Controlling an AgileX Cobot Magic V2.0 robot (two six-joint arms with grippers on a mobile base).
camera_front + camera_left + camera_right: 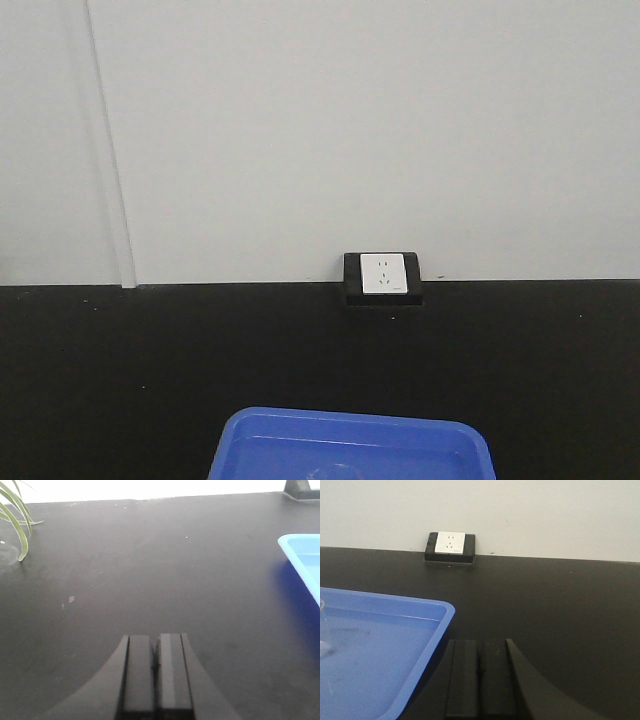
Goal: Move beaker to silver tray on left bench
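Beaker [322,630]: only a sliver of clear glass at the frame edge, standing inside glossy blue plastic tray [435,611] with rounded raised rim. Tray on matte black counter [120,360], well forward of its rear edge. White square socket [383,273] in black housing at that rear edge. Left fingers [139,675], right fingers [462,680]: flat black pads clenched together, empty.

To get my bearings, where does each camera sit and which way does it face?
Front view: raised, facing the wall across the black worktop; socket ahead, blue tray below; no robot parts.
Left wrist: low over the worktop, facing the wall; shut left end effector at bottom.
Right wrist: low beside the tray, facing the socket; shut right end effector at bottom.
Shared: blue tray in all; socket in front and right wrist.
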